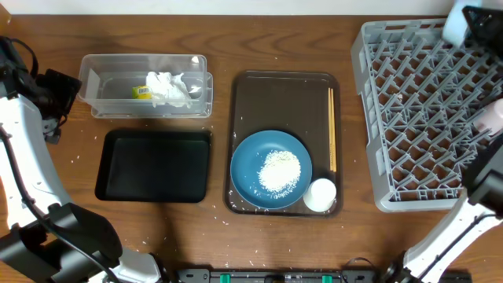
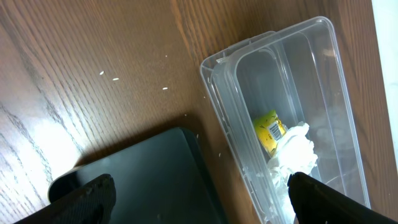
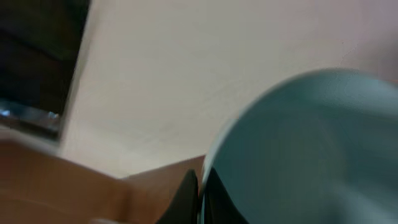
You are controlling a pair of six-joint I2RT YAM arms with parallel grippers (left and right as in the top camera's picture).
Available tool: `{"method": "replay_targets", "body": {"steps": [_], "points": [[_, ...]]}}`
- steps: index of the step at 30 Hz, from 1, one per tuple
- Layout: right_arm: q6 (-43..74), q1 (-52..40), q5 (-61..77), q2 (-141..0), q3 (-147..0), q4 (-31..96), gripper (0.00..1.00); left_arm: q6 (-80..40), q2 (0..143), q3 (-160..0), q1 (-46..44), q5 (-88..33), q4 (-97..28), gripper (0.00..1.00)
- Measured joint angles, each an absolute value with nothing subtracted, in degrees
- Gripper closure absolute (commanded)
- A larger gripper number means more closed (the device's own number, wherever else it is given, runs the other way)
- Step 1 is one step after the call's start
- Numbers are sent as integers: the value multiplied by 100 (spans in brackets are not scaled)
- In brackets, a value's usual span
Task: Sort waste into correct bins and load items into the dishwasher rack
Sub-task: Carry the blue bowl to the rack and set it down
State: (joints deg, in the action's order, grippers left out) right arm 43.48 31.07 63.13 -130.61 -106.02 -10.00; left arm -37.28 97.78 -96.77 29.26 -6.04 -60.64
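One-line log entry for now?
left pincer open | right pincer shut on light-blue bowl | napkin, wrapper in clear box | rice on plate

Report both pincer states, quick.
Left pincer: open, holding nothing.
Right pincer: closed on the rim of the light-blue bowl.

The right gripper (image 3: pixel 200 190) pinches the rim of a blurred light-blue bowl (image 3: pixel 311 149), which spreads out to the fingers' right.

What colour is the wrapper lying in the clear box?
The wrapper is yellow with a white barcode patch, clearest in the left wrist view.
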Motion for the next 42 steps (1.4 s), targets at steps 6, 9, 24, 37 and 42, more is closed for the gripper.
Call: {"method": "replay_targets", "body": {"steps": [6, 9, 24, 37, 42], "points": [[5349, 3273, 6904, -13605, -10600, -1485, 99, -3728, 9778, -9677, 2926, -602, -6062, 9], [5500, 3347, 7046, -13590, -10613, -1466, 99, -3728, 9778, -9677, 2926, -604, -6062, 9], [4818, 4005, 6359, -13404, -10597, 1614, 83, -3728, 9778, -9677, 2926, -604, -6064, 9], [3295, 3962, 3664, -11172, -10569, 3514, 69, -3728, 9778, -9677, 2926, -602, -6062, 9], [3070, 3581, 2473, -10597, -10608, 3135, 69, -3728, 9778, -9677, 2926, -604, -6064, 9]]}}
